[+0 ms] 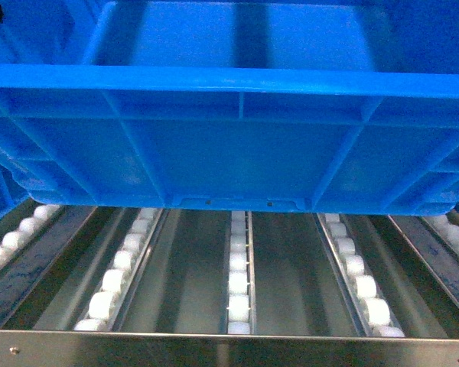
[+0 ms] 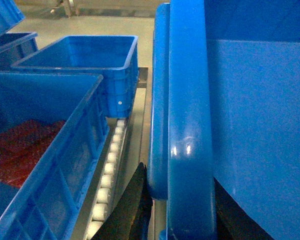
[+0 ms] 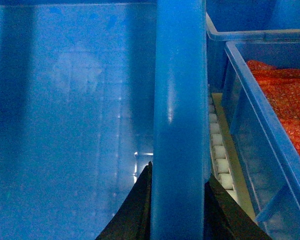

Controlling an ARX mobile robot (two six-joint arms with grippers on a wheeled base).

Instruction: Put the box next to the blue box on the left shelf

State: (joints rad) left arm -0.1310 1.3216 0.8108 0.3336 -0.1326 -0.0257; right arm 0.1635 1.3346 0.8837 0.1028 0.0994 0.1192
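You are holding the box just above the left shelf, its ribbed near wall filling your head view over the white rollers. Only the wrist views are showing the grip: the right gripper is pinching the box rim with its black jaws on either side, and the left gripper is gripping the opposite rim. They are also showing neighbouring blue crates, some carrying red contents, sitting beside the box.
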